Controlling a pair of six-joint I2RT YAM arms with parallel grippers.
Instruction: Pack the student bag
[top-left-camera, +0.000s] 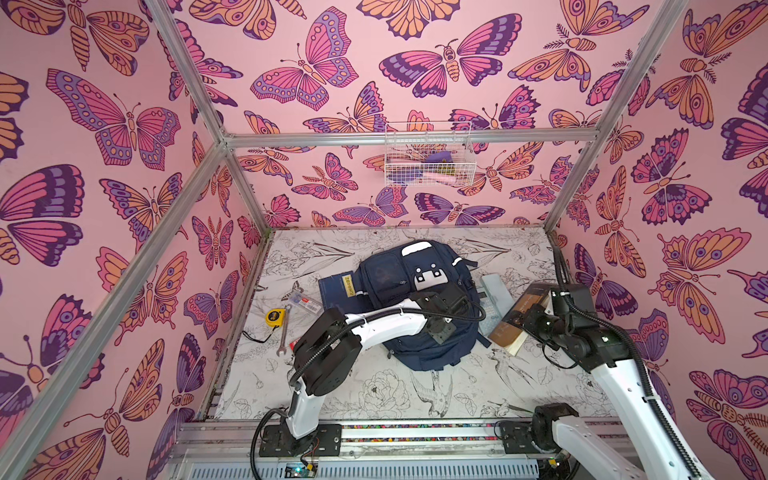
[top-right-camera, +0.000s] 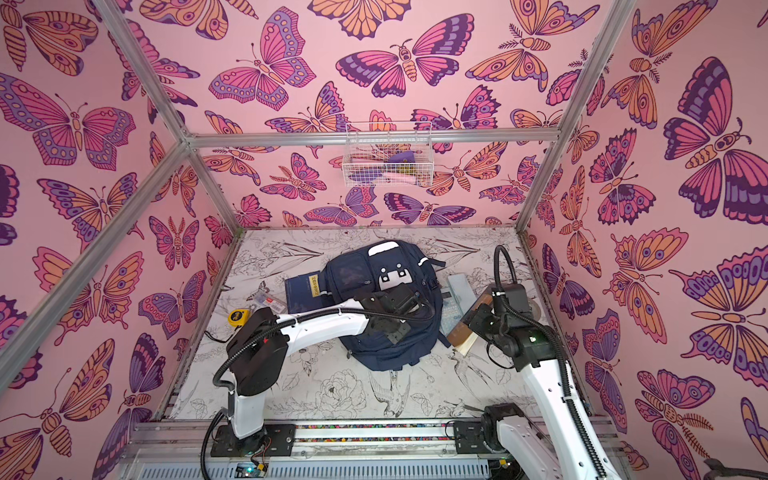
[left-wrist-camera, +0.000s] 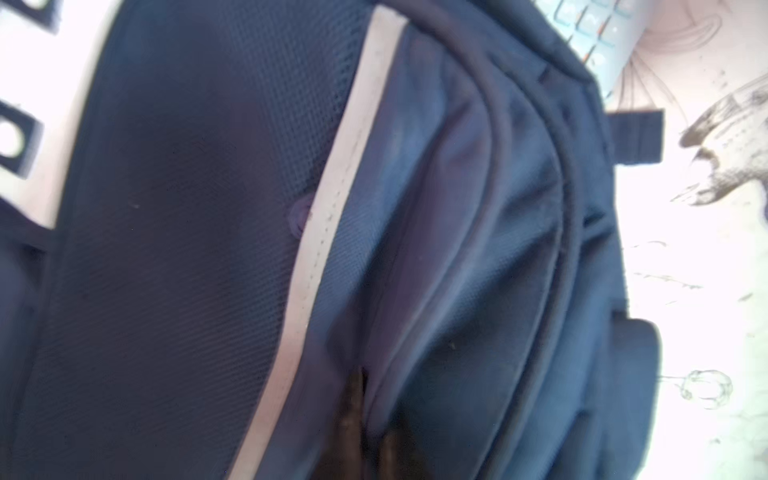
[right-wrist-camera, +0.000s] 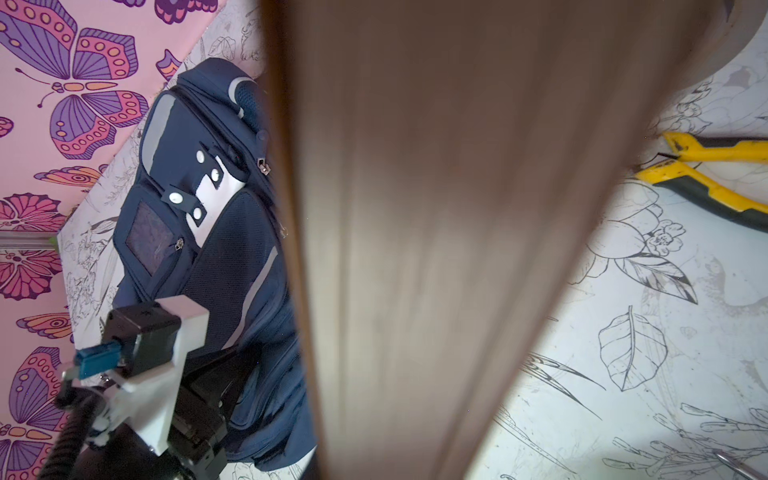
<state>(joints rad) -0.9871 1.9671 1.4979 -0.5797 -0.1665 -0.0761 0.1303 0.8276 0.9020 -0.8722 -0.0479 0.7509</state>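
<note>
- Progress looks early: the bag (top-left-camera: 419, 357) lies flat, front up, in the middle of the table (top-left-camera: 374, 399). I can't see any compartment open or anything inside it.
- The left gripper (left-wrist-camera: 372, 428) is down on the side of the bag nearest the other arm. Its fingers are pressed together on a ridge of fabric by a seam. There might be a zip pull in there, but it's too blurry to tell.
- The right gripper (top-left-camera: 523, 319) is clamped on a brown book (right-wrist-camera: 457, 208), tilted up just beside the bag, so I'd guess that goes in first.
- Left to do, I reckon: get a zip open, then load pretty much everything.
- Loose stuff around:
  - blue notebook (top-left-camera: 336, 291), touching the bag on the left arm's side
  - calculator (top-right-camera: 451, 322) and grey case (top-right-camera: 462, 286), between bag and book
  - tape measure (top-left-camera: 274, 316), wrench (top-left-camera: 284, 332) and pliers (right-wrist-camera: 706, 166)
- In the way: the left arm stretches right across the bag, and the calculator sits between the book and the bag.
</note>
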